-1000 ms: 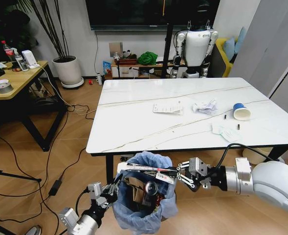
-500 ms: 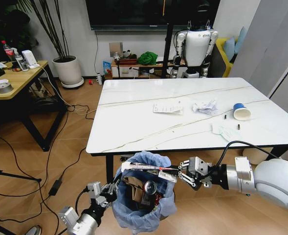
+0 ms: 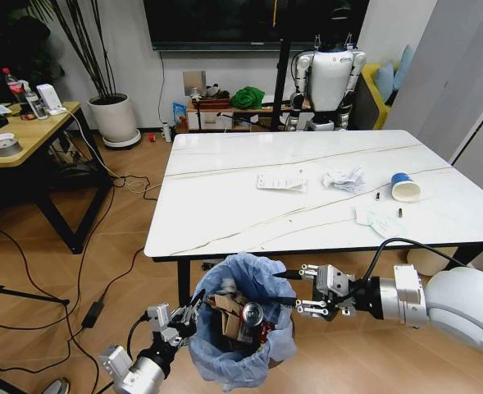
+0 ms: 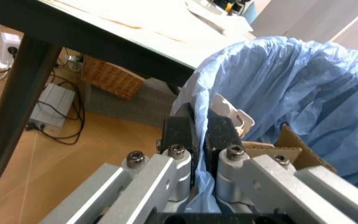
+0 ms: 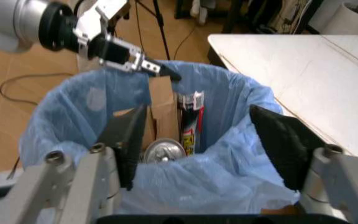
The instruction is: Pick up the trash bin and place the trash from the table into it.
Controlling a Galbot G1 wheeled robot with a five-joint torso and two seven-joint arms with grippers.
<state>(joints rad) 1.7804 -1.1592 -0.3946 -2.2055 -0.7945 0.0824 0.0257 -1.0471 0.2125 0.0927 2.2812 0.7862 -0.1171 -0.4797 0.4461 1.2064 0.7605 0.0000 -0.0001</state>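
**Head view: bin held below the table edge, right gripper wide open at its rim**

Head view is showing the trash bin (image 3: 239, 324) hanging upright just off the near edge of the table (image 3: 225, 213), its mouth facing up and its long axis running vertically, blue bag crinkling over the rim. The left gripper (image 3: 189, 313) is pinching the bin's rim on the robot's left side; from the left wrist view its fingers (image 4: 180, 135) are clamped tight together on the blue plastic (image 4: 291, 88), with a sliver of cardboard (image 4: 291, 147) peeking up just inside.

The right gripper (image 3: 300, 289) is sitting at the opposite side of the rim, fingers spread wide and carrying nothing. From the right wrist view those dark pads (image 5: 281, 140) are standing well apart, and between them you are looking straight down into the bag: brown cardboard (image 5: 160, 109) standing on end, a long red-and-white wrapper (image 5: 193, 121) standing upright beside it, and a can (image 5: 162, 150) lying with its silver end up.

Up on the table, litter is waiting: printed white sheets (image 3: 281, 181) lying flat near the middle, crumpled white paper (image 3: 343, 178) beside them, a blue-and-white paper cup (image 3: 404, 187) tipped on its side with its mouth toward the robot, and another scrap of white paper (image 3: 379, 220) nearer the edge.
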